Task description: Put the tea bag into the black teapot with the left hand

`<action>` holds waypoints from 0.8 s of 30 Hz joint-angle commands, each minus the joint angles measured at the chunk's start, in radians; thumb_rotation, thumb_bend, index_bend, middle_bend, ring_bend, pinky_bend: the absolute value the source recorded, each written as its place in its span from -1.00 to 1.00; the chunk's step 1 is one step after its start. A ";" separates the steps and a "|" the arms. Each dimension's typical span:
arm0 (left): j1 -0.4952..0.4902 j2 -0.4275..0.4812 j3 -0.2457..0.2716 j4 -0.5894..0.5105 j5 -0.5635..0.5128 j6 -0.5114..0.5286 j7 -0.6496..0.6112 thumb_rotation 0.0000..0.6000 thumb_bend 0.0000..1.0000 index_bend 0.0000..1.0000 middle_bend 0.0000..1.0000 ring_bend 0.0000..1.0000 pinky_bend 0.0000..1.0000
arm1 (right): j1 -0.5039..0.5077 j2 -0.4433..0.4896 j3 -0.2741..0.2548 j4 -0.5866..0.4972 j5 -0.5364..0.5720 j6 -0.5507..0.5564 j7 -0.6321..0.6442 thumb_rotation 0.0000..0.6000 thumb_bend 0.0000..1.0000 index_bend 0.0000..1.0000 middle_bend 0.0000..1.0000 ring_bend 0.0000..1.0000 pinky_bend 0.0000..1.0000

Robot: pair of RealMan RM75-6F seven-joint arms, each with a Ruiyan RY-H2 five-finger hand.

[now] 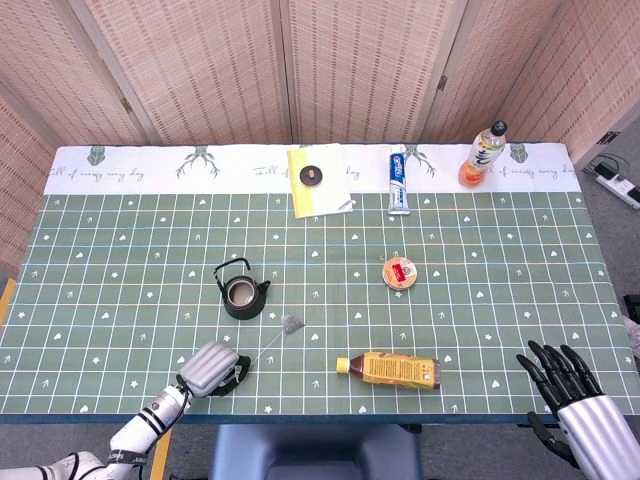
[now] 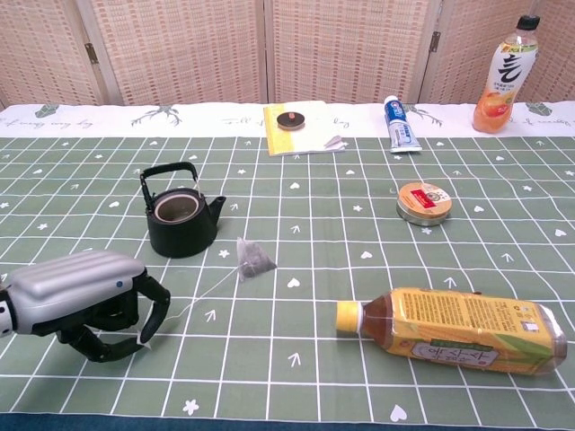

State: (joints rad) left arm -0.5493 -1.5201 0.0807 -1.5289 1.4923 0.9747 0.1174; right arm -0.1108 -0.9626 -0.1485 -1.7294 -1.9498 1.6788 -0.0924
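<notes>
The black teapot (image 1: 240, 293) (image 2: 180, 220) stands upright with no lid on its mouth, left of the table's centre. The tea bag (image 1: 291, 323) (image 2: 254, 260) lies on the cloth just to the teapot's right and nearer to me. Its white string runs down-left into the curled fingers of my left hand (image 1: 212, 368) (image 2: 85, 301), which pinches the string's end near the front edge. My right hand (image 1: 570, 385) hangs past the table's front right corner, fingers spread, holding nothing; the chest view does not show it.
A tea bottle (image 1: 392, 369) (image 2: 458, 330) lies on its side near the front edge. A round tin (image 1: 399, 272) (image 2: 425, 201) sits mid-right. Along the back stand a yellow notebook (image 1: 319, 178), a toothpaste tube (image 1: 398, 180) and an orange drink bottle (image 1: 483, 155).
</notes>
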 commanded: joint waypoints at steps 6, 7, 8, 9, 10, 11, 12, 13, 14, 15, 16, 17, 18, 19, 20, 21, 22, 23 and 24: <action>0.002 0.013 -0.004 -0.013 -0.019 -0.008 0.023 1.00 -0.22 0.20 1.00 1.00 1.00 | 0.000 -0.002 0.002 -0.001 0.003 -0.003 -0.004 1.00 -0.16 -1.00 -1.00 -1.00 -1.00; 0.003 0.014 -0.006 -0.014 -0.017 -0.004 0.023 1.00 -0.22 0.20 1.00 1.00 1.00 | 0.001 -0.002 0.002 -0.001 0.004 -0.004 -0.005 1.00 -0.16 -1.00 -1.00 -1.00 -1.00; 0.003 0.016 -0.007 -0.016 -0.015 0.000 0.023 1.00 -0.22 0.20 1.00 1.00 1.00 | 0.001 -0.002 0.002 -0.002 0.005 -0.005 -0.005 1.00 -0.16 -1.00 -1.00 -1.00 -1.00; 0.004 0.019 -0.010 -0.018 -0.013 0.005 0.025 1.00 -0.22 0.20 1.00 1.00 1.00 | 0.001 -0.003 0.003 -0.002 0.006 -0.006 -0.007 1.00 -0.16 -1.00 -1.00 -1.00 -1.00; 0.004 0.021 -0.010 -0.020 -0.013 0.006 0.027 1.00 -0.22 0.20 1.00 1.00 1.00 | 0.001 -0.003 0.003 -0.002 0.007 -0.007 -0.007 1.00 -0.16 -1.00 -1.00 -1.00 -1.00; 0.003 0.025 -0.011 -0.023 -0.011 0.009 0.033 1.00 -0.22 0.20 1.00 1.00 1.00 | 0.002 -0.004 0.003 -0.003 0.007 -0.008 -0.009 1.00 -0.16 -1.00 -1.00 -1.00 -1.00; 0.003 0.028 -0.012 -0.024 -0.009 0.010 0.041 1.00 -0.22 0.20 1.00 1.00 1.00 | 0.002 -0.004 0.003 -0.003 0.008 -0.009 -0.010 1.00 -0.16 -1.00 -1.00 -1.00 -1.00; -0.001 0.034 -0.012 -0.023 -0.001 0.015 0.080 1.00 -0.22 0.20 1.00 1.00 1.00 | 0.002 -0.005 0.003 -0.004 0.009 -0.011 -0.012 1.00 -0.16 -1.00 -1.00 -1.00 -1.00; -0.004 0.038 -0.014 -0.029 0.004 0.020 0.122 1.00 -0.22 0.20 1.00 1.00 1.00 | 0.003 -0.006 0.004 -0.005 0.010 -0.014 -0.016 1.00 -0.16 -1.00 -1.00 -1.00 -1.00; -0.004 0.040 -0.017 -0.039 0.002 0.022 0.142 1.00 -0.22 0.20 1.00 1.00 1.00 | 0.003 -0.006 0.004 -0.005 0.010 -0.015 -0.017 1.00 -0.16 -1.00 -1.00 -1.00 -1.00; -0.005 0.042 -0.021 -0.049 -0.001 0.025 0.158 1.00 -0.22 0.20 1.00 1.00 1.00 | 0.003 -0.007 0.004 -0.006 0.010 -0.016 -0.019 1.00 -0.16 -1.00 -1.00 -1.00 -1.00; -0.005 0.046 -0.027 -0.064 -0.005 0.029 0.174 1.00 -0.22 0.20 1.00 1.00 1.00 | 0.003 -0.007 0.004 -0.006 0.010 -0.017 -0.020 1.00 -0.16 -1.00 -1.00 -1.00 -1.00; -0.006 0.050 -0.032 -0.075 -0.007 0.033 0.184 1.00 -0.22 0.20 1.00 1.00 1.00 | 0.003 -0.007 0.003 -0.006 0.010 -0.017 -0.021 1.00 -0.16 -1.00 -1.00 -1.00 -1.00; -0.007 0.055 -0.038 -0.085 -0.009 0.037 0.195 1.00 -0.22 0.20 1.00 1.00 1.00 | 0.003 -0.007 0.003 -0.006 0.009 -0.017 -0.021 1.00 -0.16 -1.00 -1.00 -1.00 -1.00; -0.008 0.061 -0.046 -0.099 -0.008 0.047 0.204 1.00 -0.22 0.20 1.00 1.00 1.00 | 0.003 -0.007 0.003 -0.006 0.008 -0.016 -0.021 1.00 -0.16 -1.00 -1.00 -1.00 -1.00; -0.009 0.066 -0.053 -0.110 -0.009 0.052 0.208 1.00 -0.22 0.20 1.00 1.00 1.00 | 0.002 -0.007 0.002 -0.006 0.008 -0.015 -0.021 1.00 -0.16 -1.00 -1.00 -1.00 -1.00; -0.011 0.073 -0.060 -0.122 -0.014 0.055 0.212 1.00 -0.22 0.21 1.00 1.00 1.00 | 0.002 -0.006 0.002 -0.005 0.007 -0.015 -0.021 1.00 -0.16 -1.00 -1.00 -1.00 -1.00; -0.014 0.085 -0.070 -0.141 -0.023 0.056 0.220 1.00 -0.22 0.21 1.00 1.00 1.00 | 0.002 -0.006 0.001 -0.005 0.006 -0.014 -0.021 1.00 -0.16 -1.00 -1.00 -1.00 -1.00; -0.017 0.094 -0.078 -0.156 -0.031 0.056 0.229 1.00 -0.22 0.21 1.00 1.00 1.00 | 0.001 -0.006 0.001 -0.005 0.006 -0.014 -0.020 1.00 -0.16 -1.00 -1.00 -1.00 -1.00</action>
State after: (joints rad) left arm -0.5606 -1.4425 0.0180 -1.6639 1.4735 1.0248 0.3314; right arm -0.1094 -0.9686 -0.1473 -1.7346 -1.9440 1.6652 -0.1127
